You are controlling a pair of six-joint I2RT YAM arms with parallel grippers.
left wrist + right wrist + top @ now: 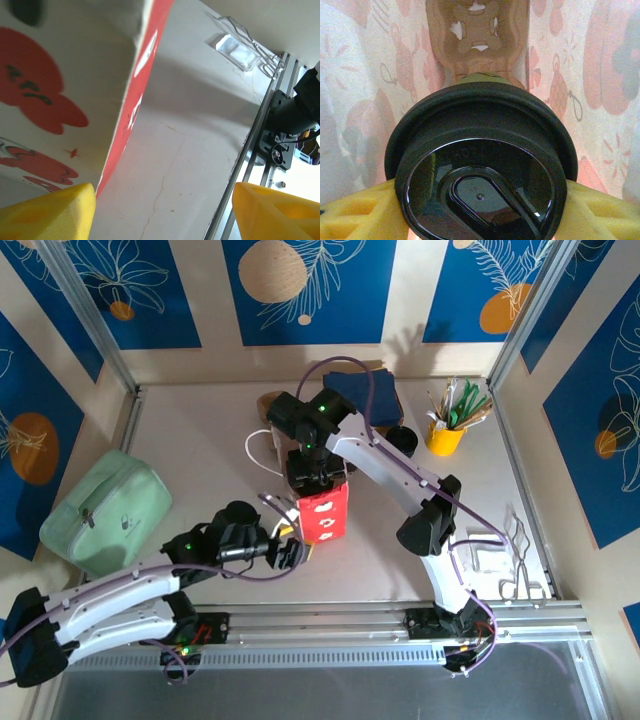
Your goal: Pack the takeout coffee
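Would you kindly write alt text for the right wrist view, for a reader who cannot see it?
A black-lidded coffee cup, gripped between the yellow jaws of the right gripper, is seen from above inside a paper bag whose walls show pink-red prints. A brown cardboard insert with cut-outs lies at the bag's bottom.

One red-and-white paper bag (325, 515) stands in the middle, with one lidded coffee cup (480, 165) and one cardboard tray (479, 35) inside. One green pouch (105, 508) lies left, one yellow cup (445, 438) far right, one wire rack (515, 560) near right.
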